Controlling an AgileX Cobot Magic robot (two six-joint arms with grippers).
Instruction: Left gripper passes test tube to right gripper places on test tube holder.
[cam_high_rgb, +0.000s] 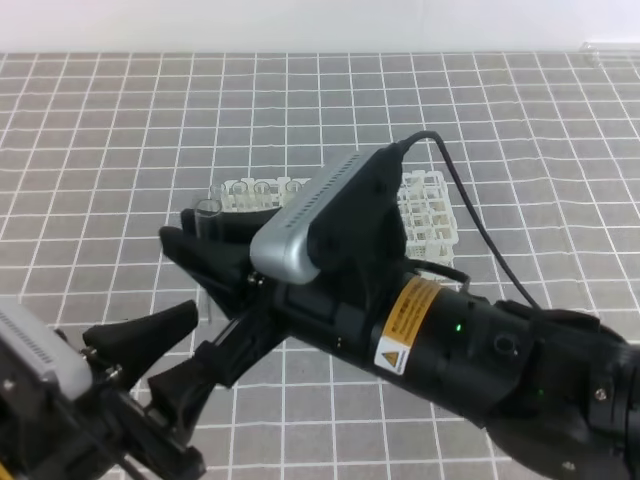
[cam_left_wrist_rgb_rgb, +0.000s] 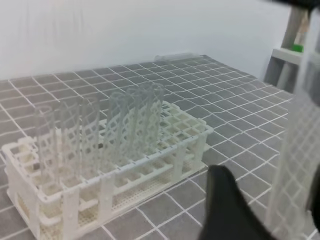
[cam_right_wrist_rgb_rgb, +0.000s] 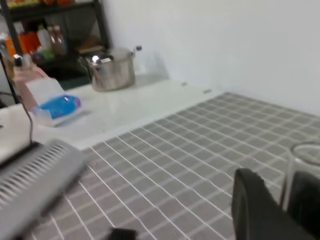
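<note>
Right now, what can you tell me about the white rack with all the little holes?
The rack is white plastic, a long box of stacked lattice tiers with many small square holes. It stands flat on the grey grid mat. Several clear tubes stand upright in its front row; the back holes look empty. From above, the right arm hides its middle. Nothing grips it.

1. The worktop (cam_high_rgb: 120, 130) is covered edge to edge by a grey cloth with a white grid of squares.
2. A white test tube holder (cam_high_rgb: 425, 205) stands directly on it, toward the far middle, partly hidden in the high view.
3. Several clear tubes (cam_left_wrist_rgb_rgb: 137, 117) stand upright in the holder's square holes, grouped along one side.
</note>
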